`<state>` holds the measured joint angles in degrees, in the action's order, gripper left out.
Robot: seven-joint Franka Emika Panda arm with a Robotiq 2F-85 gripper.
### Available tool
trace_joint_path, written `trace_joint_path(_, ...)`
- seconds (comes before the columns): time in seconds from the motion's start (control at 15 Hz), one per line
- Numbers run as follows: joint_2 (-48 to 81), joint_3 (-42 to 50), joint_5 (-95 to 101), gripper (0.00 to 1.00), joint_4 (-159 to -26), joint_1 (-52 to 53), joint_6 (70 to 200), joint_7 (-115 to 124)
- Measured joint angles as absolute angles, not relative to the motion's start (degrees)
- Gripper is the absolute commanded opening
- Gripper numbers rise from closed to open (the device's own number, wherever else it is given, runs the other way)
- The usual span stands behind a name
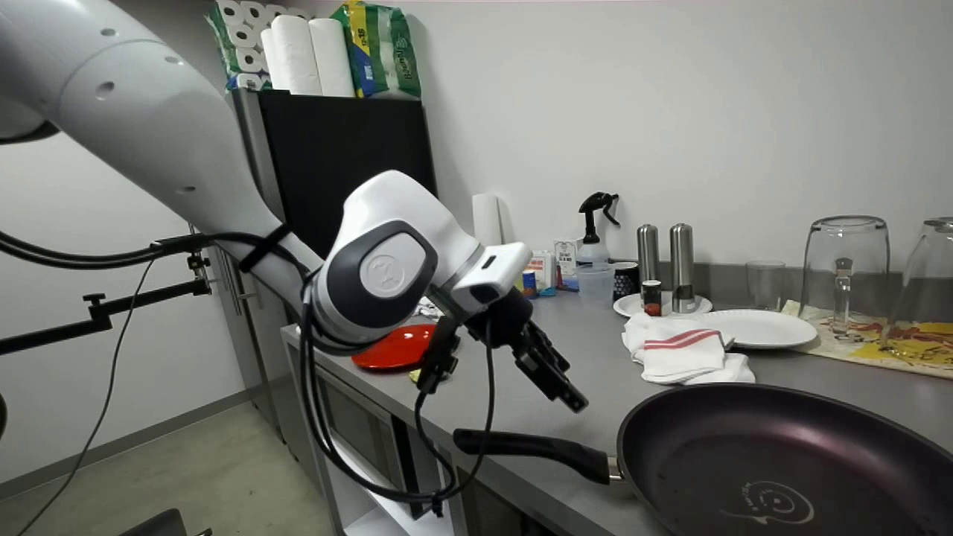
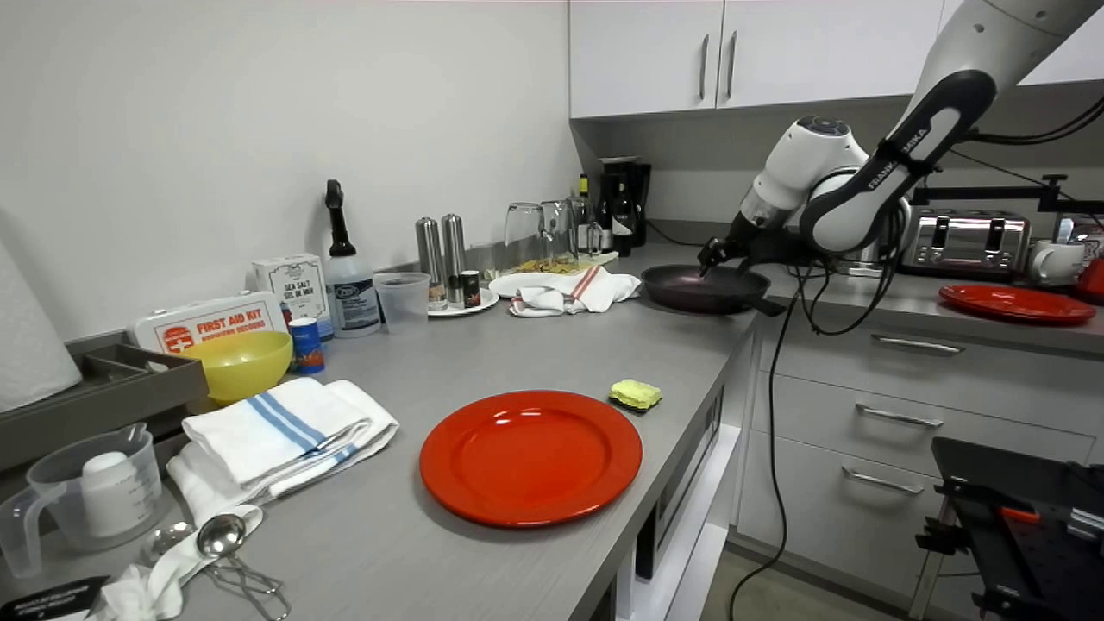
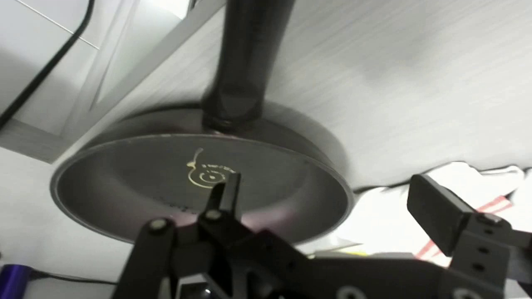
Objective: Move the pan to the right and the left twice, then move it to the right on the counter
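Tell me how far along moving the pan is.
Done: the pan lies on the counter, but finished passes can't be counted. In hand: nothing; the open gripper hangs near the handle. Left: unclear; if passes remain, probably grip the handle and slide the pan.

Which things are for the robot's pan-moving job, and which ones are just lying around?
For the job:
pan
counter under it
tool, open

Just lying around, for example:
sponge
bowl
toaster
spray bottle
first aid kit
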<state>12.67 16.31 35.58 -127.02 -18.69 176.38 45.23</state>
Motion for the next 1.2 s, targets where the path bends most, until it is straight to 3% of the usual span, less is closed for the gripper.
trace_joint_path(0.33,3.1,9.8,23.5,1.00,-130.4,-21.5,172.3,31.7)
trace_joint_path(1.2,-4.4,11.7,15.6,1.00,-129.9,-20.5,147.8,29.5)
